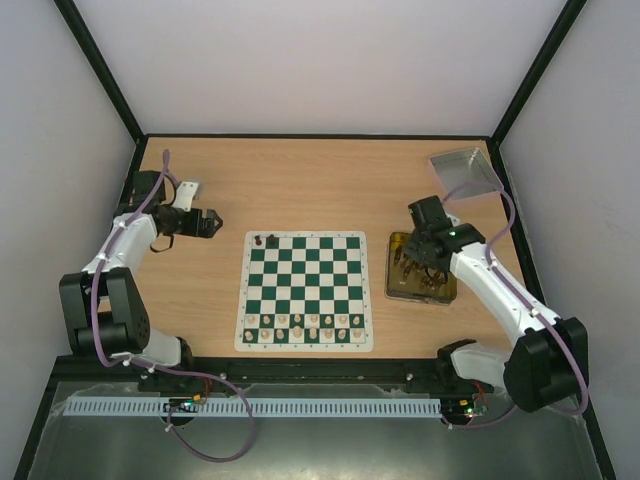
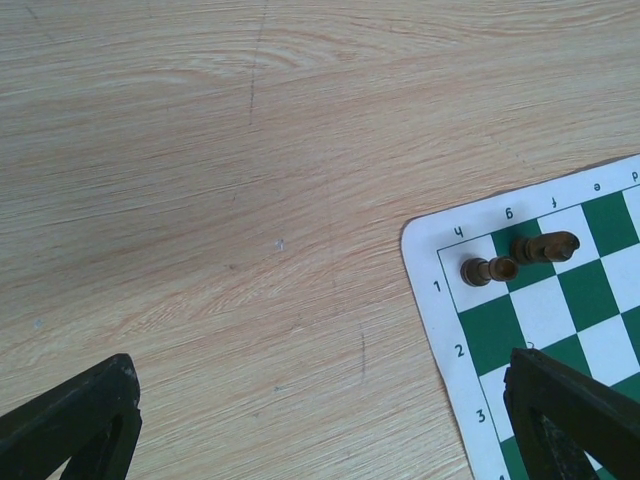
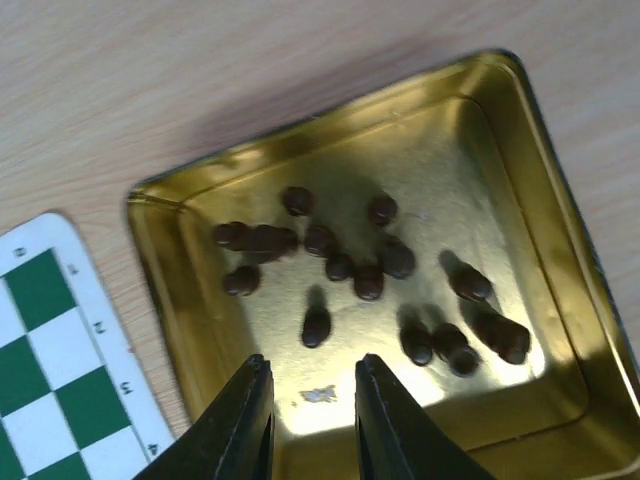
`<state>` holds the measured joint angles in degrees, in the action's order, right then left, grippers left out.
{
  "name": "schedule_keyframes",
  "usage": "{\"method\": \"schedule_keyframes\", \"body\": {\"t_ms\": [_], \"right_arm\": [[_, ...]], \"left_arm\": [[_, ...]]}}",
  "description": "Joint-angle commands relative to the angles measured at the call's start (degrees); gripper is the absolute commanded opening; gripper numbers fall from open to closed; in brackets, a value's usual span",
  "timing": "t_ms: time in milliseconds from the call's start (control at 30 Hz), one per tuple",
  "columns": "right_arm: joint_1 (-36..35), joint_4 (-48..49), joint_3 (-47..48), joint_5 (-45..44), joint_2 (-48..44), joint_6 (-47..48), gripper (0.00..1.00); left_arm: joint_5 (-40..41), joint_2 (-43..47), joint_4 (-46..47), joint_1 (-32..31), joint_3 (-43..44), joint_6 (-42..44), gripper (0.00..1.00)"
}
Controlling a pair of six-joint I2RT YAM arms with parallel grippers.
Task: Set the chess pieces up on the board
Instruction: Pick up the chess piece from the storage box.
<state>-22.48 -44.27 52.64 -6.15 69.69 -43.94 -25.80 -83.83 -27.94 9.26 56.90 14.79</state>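
Note:
The green-and-white board (image 1: 305,290) lies mid-table. Two dark chess pieces (image 1: 265,240) stand at its far left corner, a rook-like one (image 2: 488,270) and a taller one (image 2: 545,246) in the left wrist view. Several more dark pieces (image 3: 368,280) lie loose in the gold tin (image 3: 160,270) to the right of the board. My right gripper (image 3: 312,400) hangs over the tin, open with a narrow gap and nothing between its fingers; a single piece (image 3: 316,326) lies just ahead of it. My left gripper (image 2: 320,420) is wide open over bare wood, left of the board's corner.
Cream pieces (image 1: 305,325) fill the board's two near rows. A grey tray (image 1: 465,170) sits at the back right corner. A small white plate sits on the left arm. Black frame posts and pale walls ring the table.

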Motion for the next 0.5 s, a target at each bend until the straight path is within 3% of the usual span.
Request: {"method": "schedule_keyframes", "body": {"t_ms": [0,133,467], "right_arm": [[7.40,1.25,-4.29,5.80,-1.89,1.81,0.22],[12.28,3.62,-5.99,9.27,-0.87,3.52,0.22],[15.91,7.17,-6.74,12.37,3.25,4.06,0.21]], "left_arm": [[0.58,-0.94,-0.97,-0.84,0.93,-0.02,0.98],[1.40,-0.65,-0.97,-1.58,0.80,-0.01,0.98],[1.76,-1.04,-0.68,-1.70,0.39,0.16,0.98]]}}
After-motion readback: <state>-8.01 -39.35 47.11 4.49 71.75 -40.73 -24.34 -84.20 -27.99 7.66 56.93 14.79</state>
